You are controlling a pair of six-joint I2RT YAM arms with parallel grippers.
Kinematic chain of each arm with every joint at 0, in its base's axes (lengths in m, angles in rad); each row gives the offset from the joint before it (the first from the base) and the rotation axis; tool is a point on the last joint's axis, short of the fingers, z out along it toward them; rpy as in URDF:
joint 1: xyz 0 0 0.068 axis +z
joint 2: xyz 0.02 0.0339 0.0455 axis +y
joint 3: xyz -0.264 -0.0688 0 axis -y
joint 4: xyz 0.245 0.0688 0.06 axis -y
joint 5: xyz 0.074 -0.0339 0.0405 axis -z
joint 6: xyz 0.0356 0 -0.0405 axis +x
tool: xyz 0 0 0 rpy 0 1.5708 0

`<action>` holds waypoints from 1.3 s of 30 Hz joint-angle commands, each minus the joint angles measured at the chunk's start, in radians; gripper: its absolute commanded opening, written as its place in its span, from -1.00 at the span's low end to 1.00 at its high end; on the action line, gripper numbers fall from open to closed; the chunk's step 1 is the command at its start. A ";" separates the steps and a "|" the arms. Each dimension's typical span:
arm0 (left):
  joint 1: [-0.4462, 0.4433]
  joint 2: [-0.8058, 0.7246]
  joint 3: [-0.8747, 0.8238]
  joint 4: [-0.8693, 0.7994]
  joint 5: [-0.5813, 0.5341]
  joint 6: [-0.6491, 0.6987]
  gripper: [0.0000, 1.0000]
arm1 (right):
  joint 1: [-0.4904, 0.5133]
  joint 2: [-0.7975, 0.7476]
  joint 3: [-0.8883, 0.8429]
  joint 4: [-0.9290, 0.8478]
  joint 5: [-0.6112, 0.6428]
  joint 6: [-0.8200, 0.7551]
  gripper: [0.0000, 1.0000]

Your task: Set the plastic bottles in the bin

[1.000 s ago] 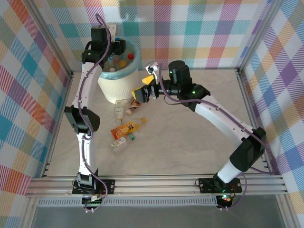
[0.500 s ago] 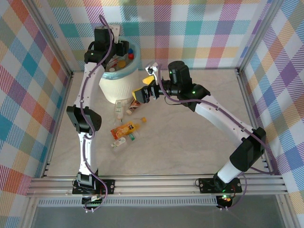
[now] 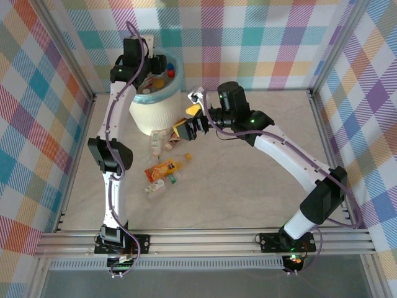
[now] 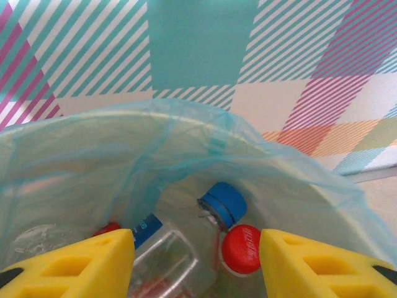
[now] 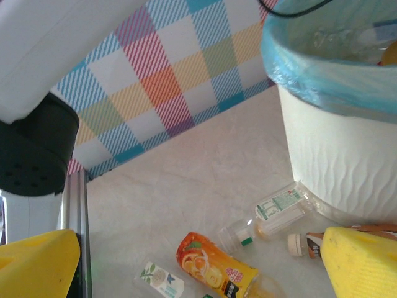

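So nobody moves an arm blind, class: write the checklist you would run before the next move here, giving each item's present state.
1. Left end effector empty above the bin: ok.
2. Right end effector open: ok.
3. Bin upright: ok.
4. Everything binned: not ok; the orange-label bottle and the clear bottle lie on the table beside the bin.
5. Room left in the bin: ok.

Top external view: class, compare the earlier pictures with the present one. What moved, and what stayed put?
The left pincer shifted slightly over the bin and hangs open above the bottles inside. The right pincer, wide open, eased a little down toward the loose bottles beside the bin. Nothing was visibly taken or released. The bin and the loose bottles stayed put.
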 commanded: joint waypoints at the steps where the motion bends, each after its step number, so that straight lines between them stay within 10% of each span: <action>1: 0.001 -0.158 0.035 0.024 0.031 -0.047 0.13 | 0.024 -0.014 -0.009 -0.058 -0.060 -0.116 0.99; 8: -0.031 -0.375 -0.040 -0.163 0.026 -0.004 0.16 | 0.067 -0.032 -0.030 -0.153 0.055 -0.148 0.89; 23: -0.183 -1.120 -1.117 -0.254 -0.037 0.065 0.25 | 0.044 0.010 -0.212 -0.133 0.211 0.491 0.71; 39: -0.314 -0.938 -1.402 -0.159 -0.082 0.112 0.39 | -0.056 0.084 -0.430 -0.012 0.159 0.704 0.60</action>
